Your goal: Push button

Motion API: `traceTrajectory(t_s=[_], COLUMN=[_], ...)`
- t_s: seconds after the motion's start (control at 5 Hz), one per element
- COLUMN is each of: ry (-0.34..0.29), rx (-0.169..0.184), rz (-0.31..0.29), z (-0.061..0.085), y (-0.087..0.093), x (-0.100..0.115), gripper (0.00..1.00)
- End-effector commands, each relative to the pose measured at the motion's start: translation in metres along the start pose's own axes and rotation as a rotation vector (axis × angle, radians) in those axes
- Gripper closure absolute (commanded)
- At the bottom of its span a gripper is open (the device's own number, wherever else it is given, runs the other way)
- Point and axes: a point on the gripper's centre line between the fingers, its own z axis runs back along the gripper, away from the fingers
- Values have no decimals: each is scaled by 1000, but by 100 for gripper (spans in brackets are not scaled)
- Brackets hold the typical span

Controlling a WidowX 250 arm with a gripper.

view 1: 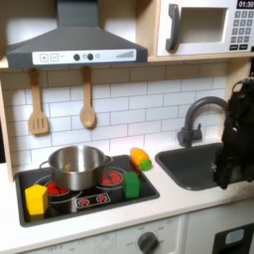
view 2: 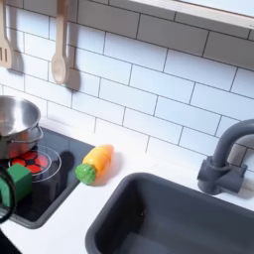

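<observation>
Small dark buttons [view 1: 81, 57] sit in a row on the front of the grey range hood in the first exterior view. A keypad of buttons [view 1: 242, 29] is on the microwave at the top right. My black arm [view 1: 235, 127] stands blurred at the first exterior view's right edge, over the sink [view 1: 194, 163] and beside the faucet [view 1: 201, 117]. It reaches from just below the microwave shelf down to the sink. The fingers cannot be made out in the blur, and the arm is apart from both sets of buttons.
A steel pot [view 1: 75, 164] sits on the stove [view 1: 94, 201] with a yellow block [view 1: 36, 198] and a green block [view 1: 131, 184]. A toy carrot [view 2: 95, 163] lies between stove and sink. Wooden utensils [view 1: 87, 109] hang on the tiled wall. A knob [view 1: 148, 241] is on the front.
</observation>
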Motion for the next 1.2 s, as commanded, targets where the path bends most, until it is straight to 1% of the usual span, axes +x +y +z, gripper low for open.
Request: traceTrajectory(t_s=[0.0,0.2,0.4,0.6,0.8,1.0], ry=[-15,-21,-35,-41,-46,-59], rx=[47,56,72,76,94,85], rz=[65,97,132,162,181,197], z=[-2,-3,-2,-2,-5,-7], y=[28,41,53,65,77,86], x=[15,20,27,36,45,56], gripper=[0,0,0,0,0,0])
